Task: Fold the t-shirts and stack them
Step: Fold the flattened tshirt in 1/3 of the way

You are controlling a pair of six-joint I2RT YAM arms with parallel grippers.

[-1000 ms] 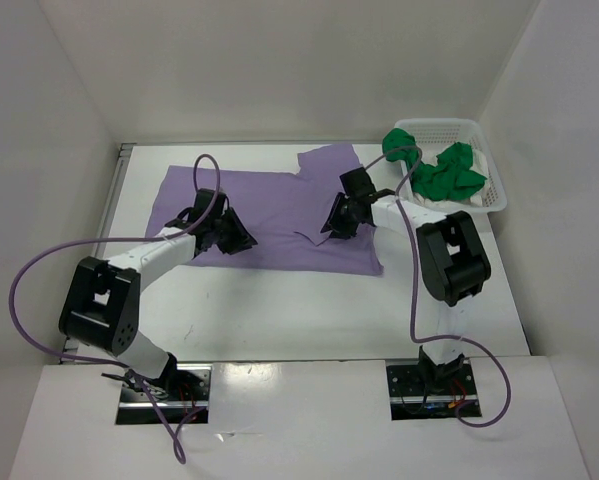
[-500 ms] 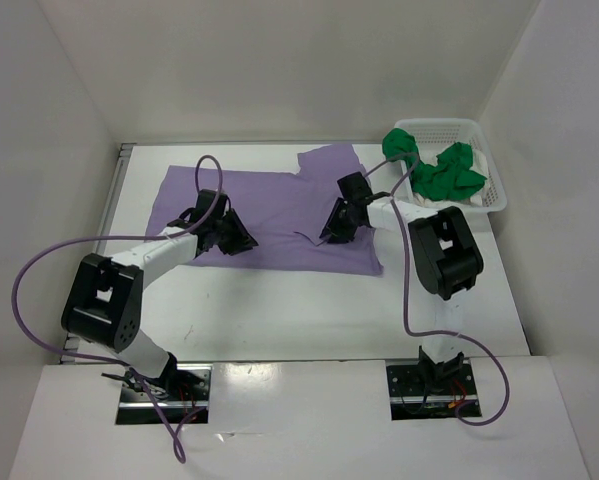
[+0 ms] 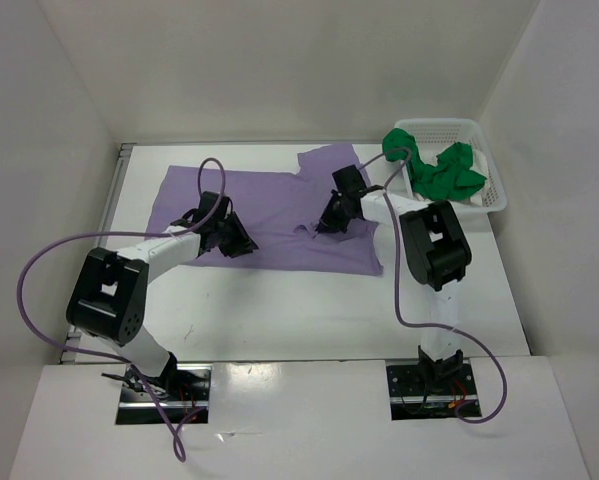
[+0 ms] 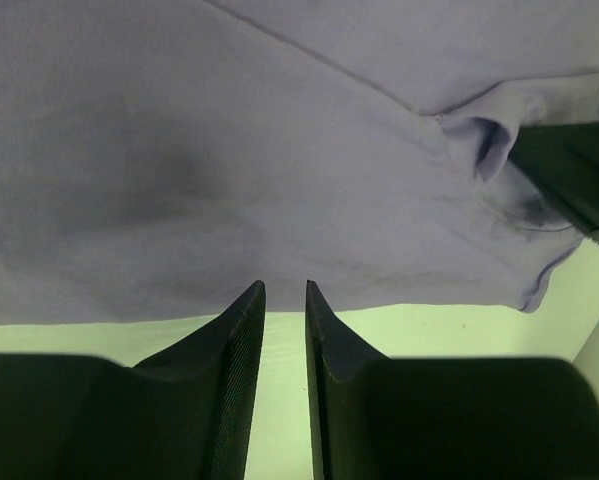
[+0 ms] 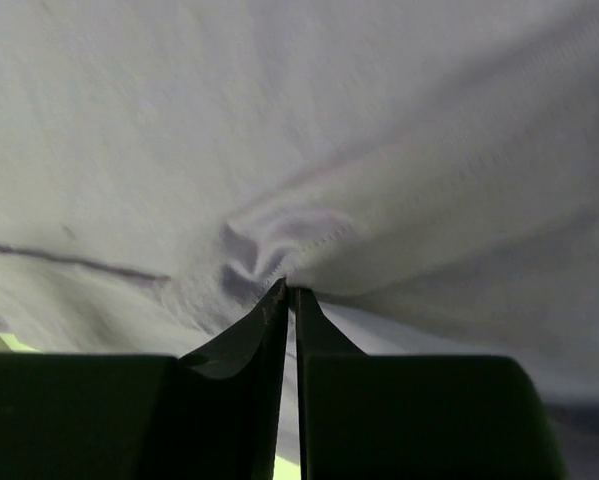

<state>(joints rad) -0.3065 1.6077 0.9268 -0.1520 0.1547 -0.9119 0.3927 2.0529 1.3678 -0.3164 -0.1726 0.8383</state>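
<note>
The lavender t-shirt [image 3: 269, 205] lies spread flat at the back middle of the table. My right gripper [image 3: 324, 222] is low over its right half. In the right wrist view it [image 5: 291, 290] is shut on a puckered, stitched fold of the lavender cloth [image 5: 379, 130]. My left gripper [image 3: 237, 240] sits at the shirt's front edge. Its jaws [image 4: 285, 285] stand a narrow gap apart with bare table between them, tips just over the cloth's edge. The green t-shirt [image 3: 449, 175] lies bunched in the basket. The cream-white shirt shows beside it.
The white mesh basket [image 3: 444, 124] stands at the back right corner against the wall. White walls close the table on the left, back and right. Purple cables loop over both arms. The right gripper shows as a dark shape [image 4: 569, 170] in the left wrist view.
My right gripper has shifted a little left and back, dragging the pinched fold with it. The left gripper has barely moved.
</note>
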